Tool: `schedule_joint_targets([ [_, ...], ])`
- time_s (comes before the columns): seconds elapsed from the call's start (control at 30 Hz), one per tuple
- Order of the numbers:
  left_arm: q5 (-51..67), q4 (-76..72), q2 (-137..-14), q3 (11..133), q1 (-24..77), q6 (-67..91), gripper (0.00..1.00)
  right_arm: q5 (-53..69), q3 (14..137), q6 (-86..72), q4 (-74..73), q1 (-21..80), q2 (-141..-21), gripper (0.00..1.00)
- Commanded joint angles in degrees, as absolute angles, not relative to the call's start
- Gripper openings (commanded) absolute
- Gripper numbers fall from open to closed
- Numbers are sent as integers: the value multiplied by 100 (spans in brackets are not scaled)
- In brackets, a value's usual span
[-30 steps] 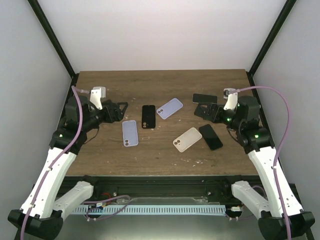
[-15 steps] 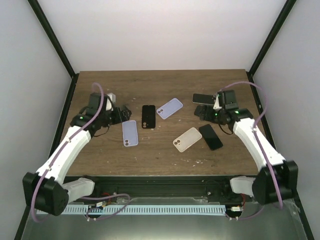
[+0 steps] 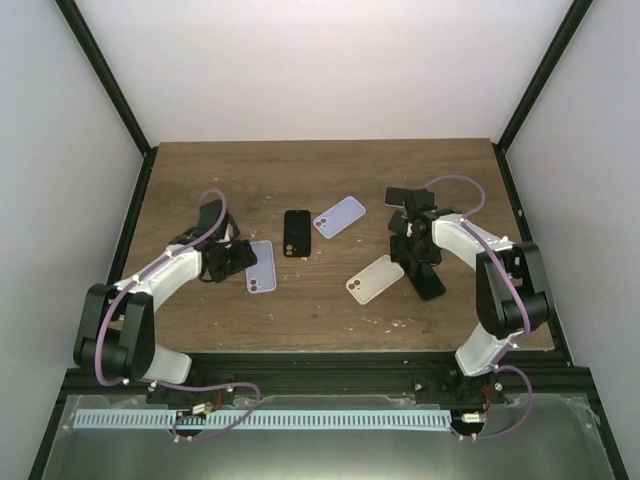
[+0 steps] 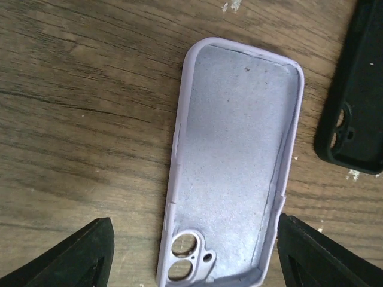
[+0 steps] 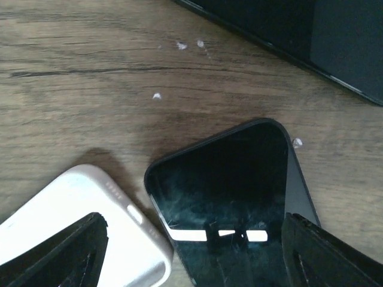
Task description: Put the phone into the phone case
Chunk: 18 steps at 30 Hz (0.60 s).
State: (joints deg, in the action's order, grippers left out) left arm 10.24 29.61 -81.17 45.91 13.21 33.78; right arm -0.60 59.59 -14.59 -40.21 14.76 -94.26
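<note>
A black phone (image 3: 428, 282) lies screen up at the right of the table, beside a beige case (image 3: 374, 278). My right gripper (image 3: 411, 252) is open low over the phone's far end. In the right wrist view (image 5: 194, 257) its fingers stand either side of the phone (image 5: 233, 191). A lilac case (image 3: 260, 266) lies open side up at the left. My left gripper (image 3: 236, 258) is open at its left side. In the left wrist view (image 4: 191, 263) the fingers straddle the camera-hole end of the case (image 4: 236, 155). Neither gripper holds anything.
A black case (image 3: 297, 232) and a second lilac case (image 3: 339, 216) lie mid-table. Another black phone (image 3: 405, 196) lies at the back right, also in the right wrist view (image 5: 299, 36). The beige case (image 5: 84, 233) nearly touches the phone. The black case (image 4: 359, 89) lies right of the lilac case.
Both arms have swung down low to the table. The left gripper came to the lilac case and the right gripper to the black phone. No object has moved.
</note>
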Motion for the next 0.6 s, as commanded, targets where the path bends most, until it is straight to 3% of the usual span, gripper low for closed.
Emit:
schedule_joint_targets([
  [0.0, 1110, 2337, -8305, 4386, 1304, 3504, 75, -563, 6308, -1310, -3716, 1500, -9685, 81],
  [0.33, 1618, 1814, -8809, 4181, 1353, 3452, 69, -928, 7544, -409, -3516, 1114, -10753, 92],
  [0.43, 1721, 1834, -8830, 4214, 1355, 3437, 68, -390, 7861, -244, -3345, 787, -10981, 100],
  [0.57, 1996, 1703, -8733, 4119, 1395, 3504, 67, 64, 8279, -73, -3315, 539, -11347, 100],
])
